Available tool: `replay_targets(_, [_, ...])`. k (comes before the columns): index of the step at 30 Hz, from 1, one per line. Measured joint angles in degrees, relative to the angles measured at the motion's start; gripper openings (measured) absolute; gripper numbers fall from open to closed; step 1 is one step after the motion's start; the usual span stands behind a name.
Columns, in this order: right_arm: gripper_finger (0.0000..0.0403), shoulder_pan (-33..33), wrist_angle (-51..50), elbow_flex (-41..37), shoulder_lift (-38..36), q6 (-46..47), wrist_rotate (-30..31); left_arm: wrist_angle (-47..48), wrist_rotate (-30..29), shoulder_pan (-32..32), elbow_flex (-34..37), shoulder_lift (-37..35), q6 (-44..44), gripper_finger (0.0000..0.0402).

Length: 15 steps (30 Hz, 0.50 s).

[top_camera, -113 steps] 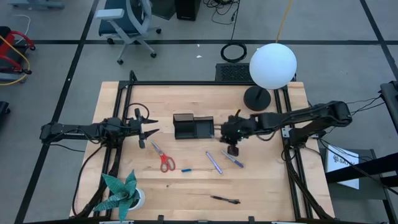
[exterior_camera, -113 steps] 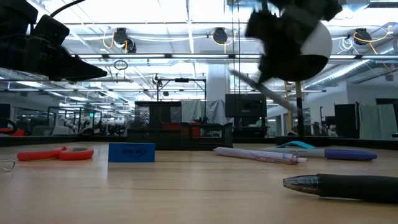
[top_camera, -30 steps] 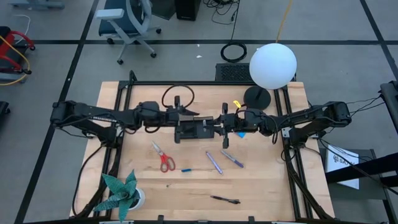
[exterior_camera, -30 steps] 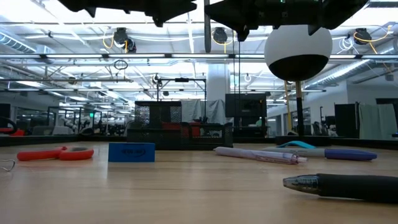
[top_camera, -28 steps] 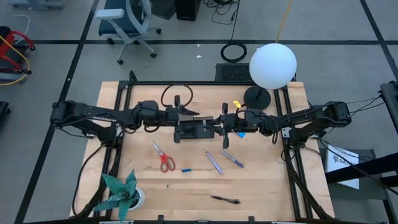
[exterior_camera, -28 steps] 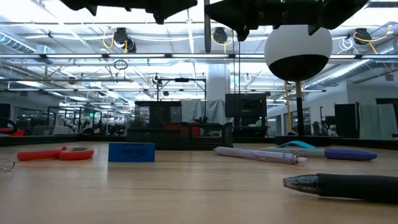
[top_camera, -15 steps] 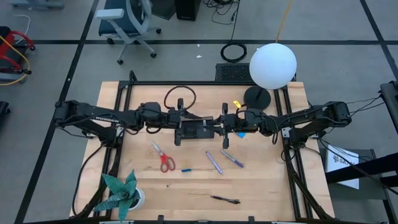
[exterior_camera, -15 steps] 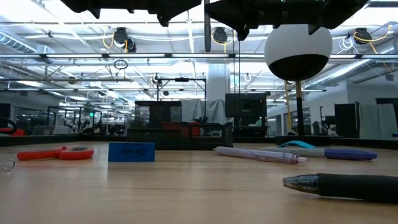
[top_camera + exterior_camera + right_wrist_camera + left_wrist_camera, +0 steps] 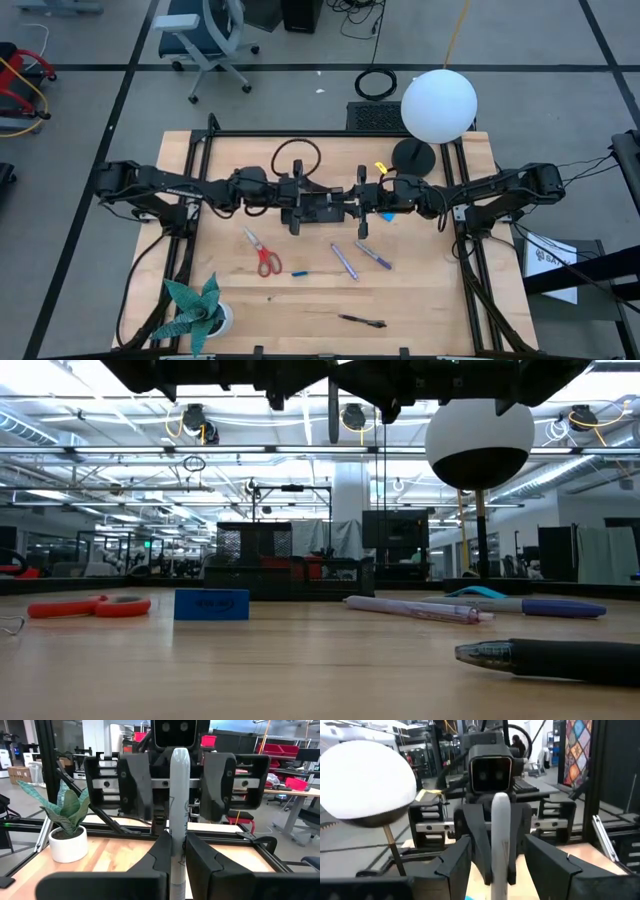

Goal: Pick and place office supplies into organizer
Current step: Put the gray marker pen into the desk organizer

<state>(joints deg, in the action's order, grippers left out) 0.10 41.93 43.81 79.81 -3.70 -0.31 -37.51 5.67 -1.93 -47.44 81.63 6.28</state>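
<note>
I have a silver pen (image 9: 178, 800) standing upright, clamped in my right end effector (image 9: 177, 851), whose fingers (image 9: 161, 851) press together on its lower shaft. It hangs above the black organizer (image 9: 322, 208) near the middle of the surface (image 9: 430, 290); from overhead the two end effectors cover most of the tray, so I cannot make out its compartments. My left end effector (image 9: 498, 865) faces the right one with its fingers (image 9: 454, 865) apart on either side of the pen; I cannot tell whether they touch it. In the low view both arms are cut off at the top edge and only the pen's shaft shows. On the surface lie red-handled scissors (image 9: 263, 254), a tiny blue piece (image 9: 299, 272), a purple pen (image 9: 344, 261), a blue pen (image 9: 373, 256) and a dark pen (image 9: 361, 320) near the front edge.
</note>
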Motion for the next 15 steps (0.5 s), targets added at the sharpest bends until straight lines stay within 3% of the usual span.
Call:
replay_targets(9, [0.0025, 0.0, -0.1, 0.0, 0.0, 0.0, 0.0, -0.4, -1.2, 0.0, -1.5, 2.5, -0.6, 0.0173])
replay_targets(12, [0.0025, 0.0, -0.1, 0.0, 0.0, 0.0, 0.0, -0.2, -1.2, 0.0, -1.5, 2.5, 1.0, 0.0129])
replay_targets(15, [0.0025, 0.0, -0.1, 0.0, 0.0, -0.1, 0.1, 0.2, -1.0, 0.1, -1.5, 2.5, 1.5, 0.0059])
